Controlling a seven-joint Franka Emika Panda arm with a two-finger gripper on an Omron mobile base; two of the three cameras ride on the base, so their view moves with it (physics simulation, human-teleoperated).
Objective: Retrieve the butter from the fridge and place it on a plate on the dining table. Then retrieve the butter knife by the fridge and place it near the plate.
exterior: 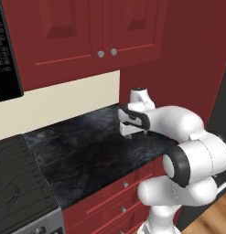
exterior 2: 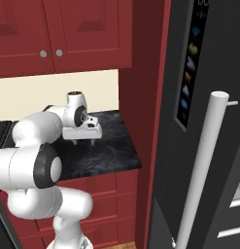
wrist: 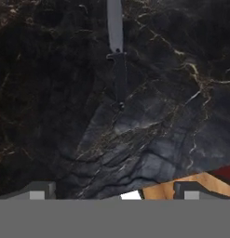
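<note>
The butter knife (wrist: 117, 56) lies on the black marbled counter (exterior: 82, 151), grey blade toward the top of the hand view and dark handle below it. My gripper (wrist: 115, 193) hovers above the counter, pointing down, a short way off the handle's end. It is open, with its fingertips (wrist: 42, 190) wide apart and nothing between them. The base views show the gripper (exterior: 130, 132) (exterior 2: 85, 141) low over the counter's right end, beside the red side panel. The dark grey fridge (exterior 2: 204, 58) with its white bar handle (exterior 2: 205, 160) stands to the right. The butter, plate and dining table are out of view.
Red wall cabinets (exterior: 87, 32) hang above the counter. A stove (exterior: 18, 183) sits at the left, with a black microwave (exterior: 4, 50) above it. Red drawers (exterior: 119, 201) run under the counter's front edge. Wooden floor (exterior: 210, 219) shows below.
</note>
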